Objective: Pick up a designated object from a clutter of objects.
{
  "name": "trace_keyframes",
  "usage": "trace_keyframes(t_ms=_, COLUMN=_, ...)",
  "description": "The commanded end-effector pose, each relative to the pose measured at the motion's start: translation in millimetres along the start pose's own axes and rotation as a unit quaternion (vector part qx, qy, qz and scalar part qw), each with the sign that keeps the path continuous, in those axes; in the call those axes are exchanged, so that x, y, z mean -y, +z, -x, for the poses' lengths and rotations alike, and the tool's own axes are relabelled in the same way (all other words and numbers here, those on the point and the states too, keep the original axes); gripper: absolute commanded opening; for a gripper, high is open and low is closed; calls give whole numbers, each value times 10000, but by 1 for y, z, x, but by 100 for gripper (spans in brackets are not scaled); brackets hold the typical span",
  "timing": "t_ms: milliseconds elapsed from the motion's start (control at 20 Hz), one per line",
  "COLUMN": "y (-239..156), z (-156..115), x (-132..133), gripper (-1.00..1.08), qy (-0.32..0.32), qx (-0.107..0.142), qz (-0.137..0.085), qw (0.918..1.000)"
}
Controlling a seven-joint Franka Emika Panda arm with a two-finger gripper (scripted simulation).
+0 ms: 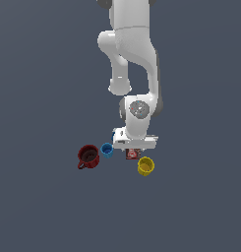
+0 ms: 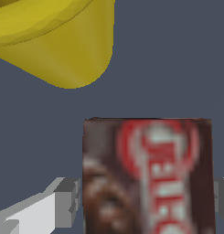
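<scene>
We are looking at a small flat rectangular box (image 2: pixel 147 176) in dark brown-red, its face carrying a red oval ring with bold white lettering and a mottled brown patch beside it. The lettering is showing too blurred in the wrist view to read with confidence. The box is sitting between the two grey fingers (image 2: pixel 67 201) of our pincer (image 2: pixel 145 201), one finger on each flank; the fingers are standing spread, with a thin strip of floor showing between the near finger and the box edge, so they are not clamping it yet. In the exterior view the box (image 1: pixel 133 154) is peeking out directly beneath the white hand. Just beyond the box a glossy yellow cup (image 2: pixel 54 41) is resting close by, apart from it. A small blue cup (image 1: pixel 106 150) and a dark red mug (image 1: pixel 88 156) are standing farther off, to the exterior view's left of the pincer.
</scene>
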State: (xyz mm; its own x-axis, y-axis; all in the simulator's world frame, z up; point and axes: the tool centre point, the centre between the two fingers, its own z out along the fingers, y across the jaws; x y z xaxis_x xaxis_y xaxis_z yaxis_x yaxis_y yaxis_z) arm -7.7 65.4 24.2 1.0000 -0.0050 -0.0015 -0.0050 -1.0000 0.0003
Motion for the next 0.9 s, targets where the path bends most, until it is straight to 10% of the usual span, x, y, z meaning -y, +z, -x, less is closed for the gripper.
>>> trace_keyframes(t_ms=0, y=6, z=-1, x=0, gripper=100, qy=0, qx=-6, qz=-1, qw=10000)
trace_keyframes(t_ms=150, y=8, z=-1, x=0, gripper=100, qy=3, qx=-8, qz=-1, qw=10000)
trace_keyframes(t_ms=200, y=8, z=-1, x=0, gripper=-100, qy=3, qx=-8, qz=-1, qw=10000)
trace_keyframes(t_ms=850, y=1, z=-4, x=4, gripper=-100, qy=-24, qx=-71, qz=-15, qw=10000)
